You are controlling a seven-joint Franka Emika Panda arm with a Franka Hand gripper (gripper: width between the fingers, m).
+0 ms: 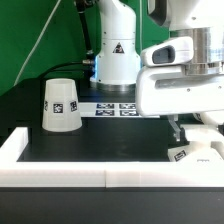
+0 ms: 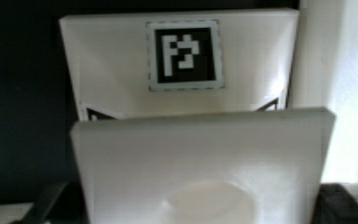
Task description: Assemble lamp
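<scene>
The lamp base (image 1: pixel 192 152) is a white block with a raised top over a wider, tagged bottom and lies on the black table at the exterior view's right, against the white wall. In the wrist view it fills the picture, with its tag (image 2: pixel 181 55) on the far part and a round socket (image 2: pixel 211 195) on the near part. My gripper (image 1: pixel 179 134) hangs low at the base. Its dark fingertips (image 2: pixel 48 207) show wide apart at either side of the base, and the gripper (image 2: pixel 197 212) is closed on it. The tapered shade (image 1: pixel 61 104) stands at the exterior view's left. The bulb is out of view.
The marker board (image 1: pixel 115 106) lies at the back in front of the robot body (image 1: pixel 118 50). A white wall (image 1: pixel 60 168) borders the table's left side and front, close beside the base.
</scene>
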